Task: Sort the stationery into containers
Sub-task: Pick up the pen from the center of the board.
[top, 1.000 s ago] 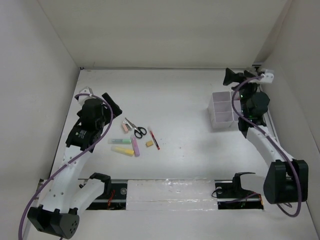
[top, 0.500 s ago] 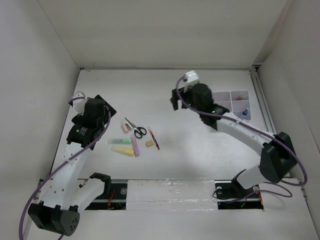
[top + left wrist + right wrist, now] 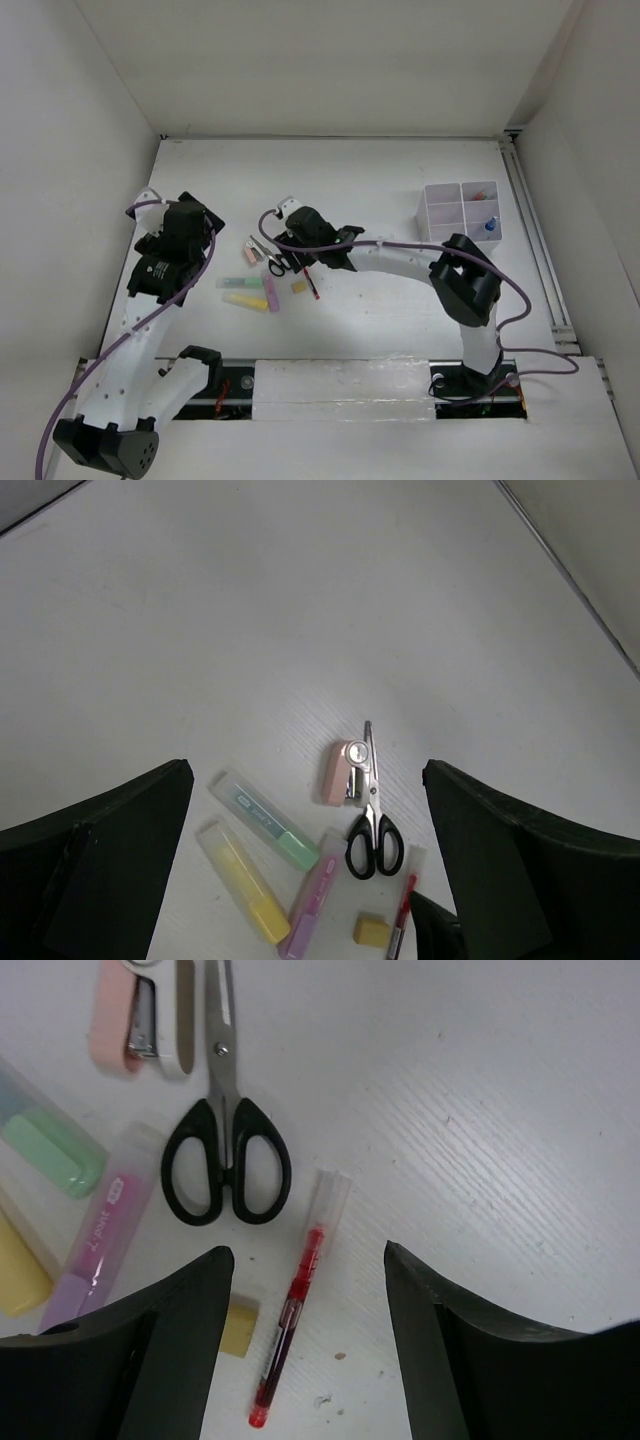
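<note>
The stationery lies in a loose group left of centre: black-handled scissors (image 3: 272,259), a pinkish stapler (image 3: 252,255), green (image 3: 240,283), yellow (image 3: 246,300) and pink (image 3: 271,293) markers, a tan eraser (image 3: 298,288) and a red pen (image 3: 309,280). My right gripper (image 3: 314,250) hovers open just above the red pen (image 3: 295,1310), which lies between its fingers (image 3: 150,1360), with the scissors (image 3: 225,1150) beyond. My left gripper (image 3: 208,215) is open and empty, left of the group; its view shows the scissors (image 3: 372,820) and markers (image 3: 265,820).
The white six-compartment box (image 3: 441,212) stands at the back right and holds a blue-capped tube (image 3: 489,226) and a reddish item (image 3: 481,194). White walls enclose the table on three sides. A rail runs along the near edge.
My right arm has swung from the box at the far right across the table to the stationery group and now hangs over the red pen. My left arm has shifted slightly.
</note>
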Available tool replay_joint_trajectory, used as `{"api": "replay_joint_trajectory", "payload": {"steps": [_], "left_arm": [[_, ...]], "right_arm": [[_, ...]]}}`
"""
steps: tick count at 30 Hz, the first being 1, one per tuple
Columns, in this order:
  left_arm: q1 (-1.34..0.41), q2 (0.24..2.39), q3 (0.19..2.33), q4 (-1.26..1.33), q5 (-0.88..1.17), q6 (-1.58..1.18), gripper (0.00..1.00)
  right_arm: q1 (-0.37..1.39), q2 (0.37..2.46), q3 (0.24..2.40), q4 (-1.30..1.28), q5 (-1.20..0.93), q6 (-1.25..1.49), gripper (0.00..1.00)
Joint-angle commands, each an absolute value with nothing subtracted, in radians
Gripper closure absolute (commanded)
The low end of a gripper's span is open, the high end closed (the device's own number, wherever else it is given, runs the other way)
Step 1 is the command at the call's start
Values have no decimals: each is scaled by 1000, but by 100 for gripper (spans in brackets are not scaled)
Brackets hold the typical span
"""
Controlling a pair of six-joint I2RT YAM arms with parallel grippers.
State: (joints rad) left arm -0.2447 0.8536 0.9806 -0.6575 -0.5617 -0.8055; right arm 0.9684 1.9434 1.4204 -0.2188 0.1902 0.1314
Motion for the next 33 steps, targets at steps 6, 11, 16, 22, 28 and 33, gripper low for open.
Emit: {"api": "replay_joint_trajectory", "payload": {"steps": [6, 11, 16, 22, 28, 33], "left_arm": [[-242, 834, 1011, -652, -578, -804, 0], [-242, 825, 1002, -643, -578, -795, 0], [-242, 816, 1002, -643, -569, -795, 0], [-242, 807, 1002, -643, -569, -785, 0], [-242, 807, 1002, -643, -560, -785, 0], [-242, 798, 1002, -634, -560, -785, 0]], "right_arm": [[986, 1999, 1514, -328, 270, 181, 38], [986, 2032, 1505, -350, 255, 202, 41], [1017, 2054, 1505, -350, 244, 222, 44], [1017, 2065, 1496, -371, 235, 242, 57], [1017, 2091, 1486, -391, 244, 252, 60], [1017, 2147, 1517, -402, 232, 252, 82]]}}
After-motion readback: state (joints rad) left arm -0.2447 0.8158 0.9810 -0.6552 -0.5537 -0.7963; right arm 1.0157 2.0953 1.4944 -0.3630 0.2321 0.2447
